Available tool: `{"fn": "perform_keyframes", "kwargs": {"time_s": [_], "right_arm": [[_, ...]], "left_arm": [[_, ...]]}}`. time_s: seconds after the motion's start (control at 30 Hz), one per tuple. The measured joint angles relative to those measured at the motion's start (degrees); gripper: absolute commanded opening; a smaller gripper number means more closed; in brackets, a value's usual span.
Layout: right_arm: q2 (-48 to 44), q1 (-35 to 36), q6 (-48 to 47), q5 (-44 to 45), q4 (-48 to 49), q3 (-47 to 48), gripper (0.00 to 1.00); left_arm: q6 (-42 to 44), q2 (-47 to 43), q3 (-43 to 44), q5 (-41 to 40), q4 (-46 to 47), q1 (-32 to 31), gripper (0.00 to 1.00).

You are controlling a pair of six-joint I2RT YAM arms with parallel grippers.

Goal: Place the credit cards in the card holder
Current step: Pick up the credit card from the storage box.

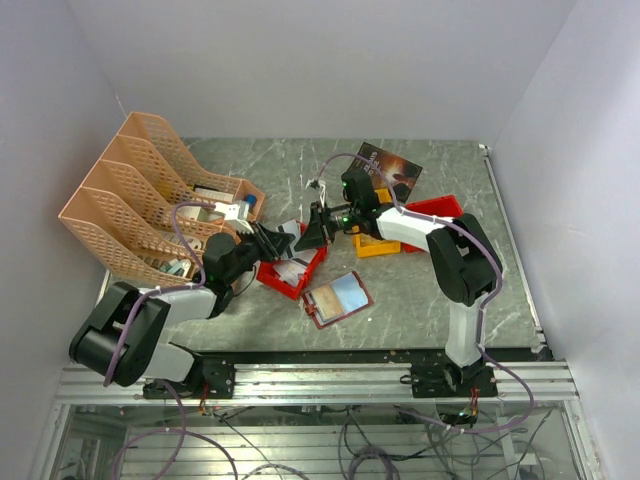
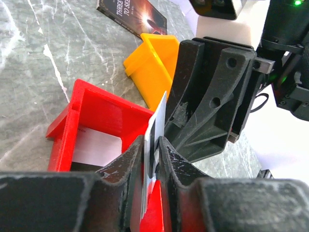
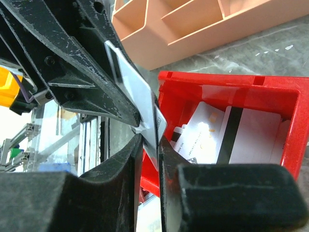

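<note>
White credit card (image 2: 158, 118) stands edge-up, pinched endwise by left end effector (image 2: 152, 159) and right end effector (image 3: 150, 145).

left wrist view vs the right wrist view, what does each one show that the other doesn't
Only the left wrist view shows the orange bin and the dark booklet. Only the right wrist view shows the peach file organiser; both show a loose card with a black stripe lying in the red bin. Both show that red bin and one credit card pinched by the left pincer and the right pincer.
</note>
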Motion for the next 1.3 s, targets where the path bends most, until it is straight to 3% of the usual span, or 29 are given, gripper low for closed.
{"fn": "perform_keyframes", "kwargs": {"time_s": [0.33, 0.43, 0.7, 0.83, 1.07, 1.3], "right_arm": [[1.31, -0.02, -0.68, -1.05, -0.68, 0.35, 0.00], [1.36, -0.15, -0.22, -2.80, 0.22, 0.35, 0.00], [1.36, -1.42, 1.97, -7.39, 4.50, 0.17, 0.00], [1.38, -1.66, 2.84, -9.31, 6.21, -0.11, 0.00], [2.21, -1.81, 5.11, -11.98, 9.46, -0.13, 0.00], [3.04, -1.79, 7.19, -13.07, 11.19, -0.79, 0.00]], "left_arm": [[-0.46, 3.34, -0.59, 3.76, 2.08, 2.54, 0.48], [-0.79, 3.67, -1.57, 6.25, 4.07, 3.93, 0.57], [-0.90, 3.41, -3.58, 12.35, 6.10, 8.31, 0.65], [-0.85, 1.16, -5.51, 15.21, 6.10, 11.30, 0.65], [-0.66, -3.87, -7.54, 19.89, 5.79, 13.75, 0.52], [-0.66, -3.50, -8.15, 23.69, 6.05, 13.90, 0.51]]}}
